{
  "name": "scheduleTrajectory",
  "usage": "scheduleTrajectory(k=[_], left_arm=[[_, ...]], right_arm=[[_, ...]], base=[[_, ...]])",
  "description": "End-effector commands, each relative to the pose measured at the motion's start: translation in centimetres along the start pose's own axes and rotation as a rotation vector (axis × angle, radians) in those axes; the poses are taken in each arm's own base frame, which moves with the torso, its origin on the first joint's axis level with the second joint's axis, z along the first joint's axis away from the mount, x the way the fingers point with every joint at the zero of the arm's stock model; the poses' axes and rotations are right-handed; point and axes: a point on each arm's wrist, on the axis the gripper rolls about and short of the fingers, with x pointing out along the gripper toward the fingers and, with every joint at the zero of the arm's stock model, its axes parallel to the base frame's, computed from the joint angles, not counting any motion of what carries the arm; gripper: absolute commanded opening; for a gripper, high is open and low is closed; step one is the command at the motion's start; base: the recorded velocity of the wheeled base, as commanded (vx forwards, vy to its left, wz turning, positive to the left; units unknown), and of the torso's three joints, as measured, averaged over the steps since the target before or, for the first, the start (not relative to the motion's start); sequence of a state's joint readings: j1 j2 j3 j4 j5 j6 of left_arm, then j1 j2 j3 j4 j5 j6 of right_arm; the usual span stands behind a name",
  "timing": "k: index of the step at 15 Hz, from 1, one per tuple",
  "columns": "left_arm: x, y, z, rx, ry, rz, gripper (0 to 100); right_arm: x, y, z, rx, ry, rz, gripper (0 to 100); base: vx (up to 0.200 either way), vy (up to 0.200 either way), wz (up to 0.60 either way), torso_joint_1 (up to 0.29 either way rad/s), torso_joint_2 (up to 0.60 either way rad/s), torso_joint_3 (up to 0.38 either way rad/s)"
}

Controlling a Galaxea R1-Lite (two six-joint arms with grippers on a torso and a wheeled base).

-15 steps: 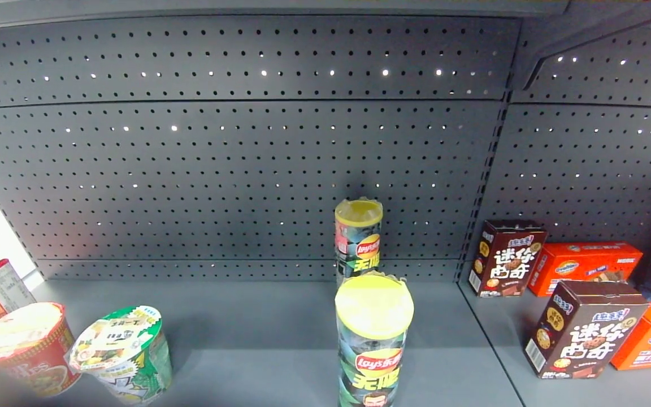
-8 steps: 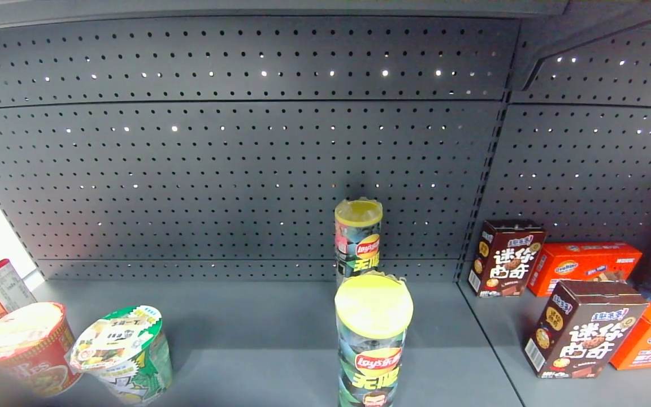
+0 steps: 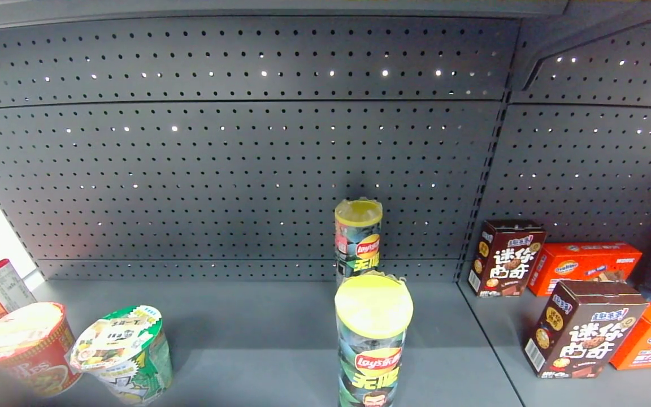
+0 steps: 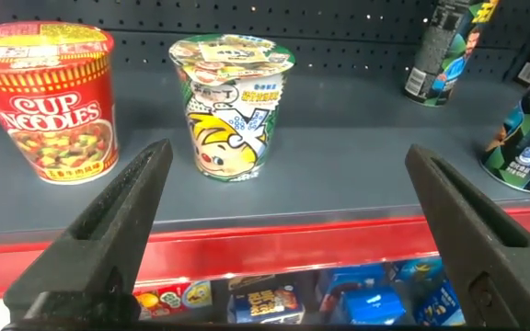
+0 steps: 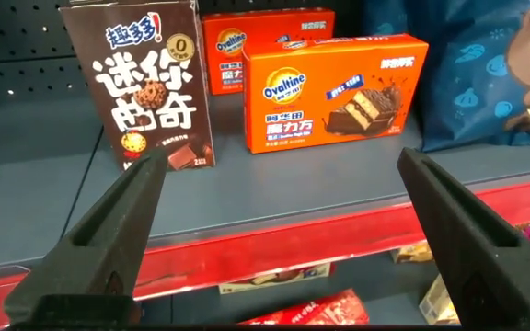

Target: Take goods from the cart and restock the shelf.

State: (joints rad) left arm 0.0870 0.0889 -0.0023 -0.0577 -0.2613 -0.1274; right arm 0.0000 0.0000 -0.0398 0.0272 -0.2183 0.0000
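Head cam: up high, close to the shelf, tilted down onto deck plus pegboard. Left wrist cam: low at the shelf's front lip, facing in, near; overlaps head on red cup and green cup. Right wrist cam: same low stance, further right; overlaps head on brown box and orange box.

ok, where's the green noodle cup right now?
On the robot's left in the head view: the green noodle cup stands upright on the grey shelf near its front edge, just right of the red noodle cup.
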Motion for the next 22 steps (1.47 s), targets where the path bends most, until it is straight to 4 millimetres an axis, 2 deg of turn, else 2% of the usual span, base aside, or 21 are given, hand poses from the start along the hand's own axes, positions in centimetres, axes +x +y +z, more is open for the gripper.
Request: scheduleTrajectory(k=[1, 3, 6, 8, 9, 11, 15, 17, 20, 22], left_arm=[[0.02, 0.04, -0.01, -0.002, 0.0, 0.016, 100], [0.0, 0.27, 0.02, -0.005, -0.014, 0.121, 100], [0.0, 0.32, 0.03, -0.006, -0.017, 0.144, 100], [0.0, 0.32, 0.03, -0.002, -0.016, 0.141, 100], [0.0, 0.32, 0.03, -0.002, -0.016, 0.141, 100], [0.0, 0.31, 0.03, 0.0, -0.016, 0.14, 100], [0.0, 0.33, 0.03, 0.033, -0.014, 0.146, 100], [-0.05, 0.55, 0.04, 0.1, -0.016, 0.246, 100], [-0.22, 0.98, 0.12, 0.105, -0.03, 0.456, 100], [-0.26, 1.03, 0.13, 0.111, -0.028, 0.481, 100]], right_arm=[[0.01, 0.0, 0.0, -0.007, 0.002, -0.001, 100], [0.05, -0.14, -0.07, -0.009, -0.001, -0.067, 100], [0.26, -0.15, -0.12, 0.008, -0.051, -0.092, 100], [0.27, 0.44, -0.25, -0.002, -0.041, 0.166, 100], [0.25, 0.56, -0.28, -0.001, -0.038, 0.223, 100], [0.24, 0.5, -0.84, -0.007, 0.021, 0.195, 100], [0.27, 0.5, -0.85, -0.005, 0.017, 0.195, 100], [0.27, 0.5, -0.85, -0.005, 0.017, 0.195, 100], [0.27, 0.5, -0.85, -0.005, 0.017, 0.195, 100], [0.27, 0.5, -0.85, -0.005, 0.017, 0.195, 100]], base=[[0.0, 0.0, 0.0, 0.0, 0.0, 0.0], [0.0, 0.0, 0.0, 0.0, 0.0, 0.0], [0.0, 0.0, 0.0, 0.0, 0.0, 0.0], [0.0, 0.0, 0.0, 0.0, 0.0, 0.0], [0.0, 0.0, 0.0, 0.0, 0.0, 0.0], [0.0, 0.0, 0.0, 0.0, 0.0, 0.0], [0.0, 0.0, 0.0, 0.0, 0.0, 0.0], [0.0, 0.0, 0.0, 0.0, 0.0, 0.0], [0.0, 0.0, 0.0, 0.0, 0.0, 0.0], [0.0, 0.0, 0.0, 0.0, 0.0, 0.0]])
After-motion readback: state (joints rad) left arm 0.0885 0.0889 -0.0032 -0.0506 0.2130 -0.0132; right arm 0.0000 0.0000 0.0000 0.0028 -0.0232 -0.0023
